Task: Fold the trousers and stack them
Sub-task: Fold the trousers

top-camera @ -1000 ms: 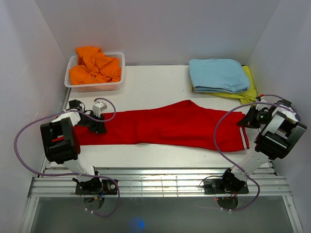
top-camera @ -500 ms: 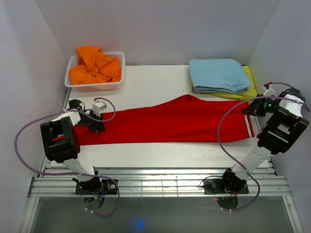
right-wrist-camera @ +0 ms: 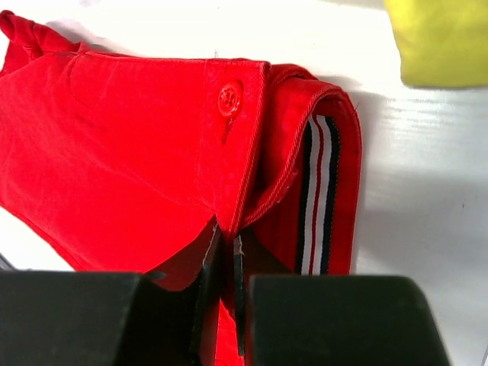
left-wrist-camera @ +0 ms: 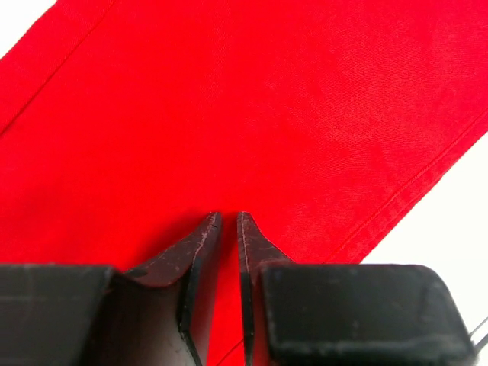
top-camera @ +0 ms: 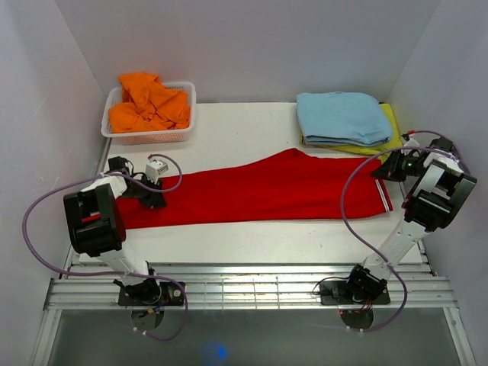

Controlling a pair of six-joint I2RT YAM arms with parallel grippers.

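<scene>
- Bright red soft-fabric trousers (top-camera: 259,194) lie stretched flat across the white bench (top-camera: 229,137).
- Right fingers (right-wrist-camera: 207,290) are clamped on their striped waistband.
- Left fingers (left-wrist-camera: 200,248) stand nearly together on the leg end; grip unclear.

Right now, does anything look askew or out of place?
Yes. At the right end of the trousers, the waistband is folded over where the right pincer pinches it, baring a striped lining. Elsewhere they lie flat; nothing spilled or damaged shows.
</scene>
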